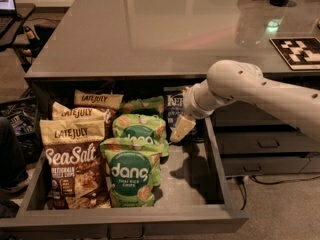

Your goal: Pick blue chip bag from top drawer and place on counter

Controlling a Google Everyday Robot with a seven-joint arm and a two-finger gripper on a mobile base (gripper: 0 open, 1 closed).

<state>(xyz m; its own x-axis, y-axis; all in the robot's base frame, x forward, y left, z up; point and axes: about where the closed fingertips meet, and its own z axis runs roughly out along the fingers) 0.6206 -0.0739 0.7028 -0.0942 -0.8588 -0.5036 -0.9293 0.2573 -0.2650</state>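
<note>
The blue chip bag [173, 106] stands upright at the back right of the open top drawer [210, 184], its right half hidden behind my wrist. My gripper [181, 129] hangs in the drawer just in front of the bag's lower part, pointing down and left, close to the nearest green "dang" bag [140, 131]. The arm reaches in from the right, over the drawer's right wall. The counter [160, 29] spreads above the drawer, glossy grey-brown.
Two more green "dang" bags [130, 171] and several brown "Late July" bags [75, 149] fill the drawer's left and middle. Narrower handled drawers [265, 144] sit to the right. A black-and-white marker board [297, 51] lies on the counter's right.
</note>
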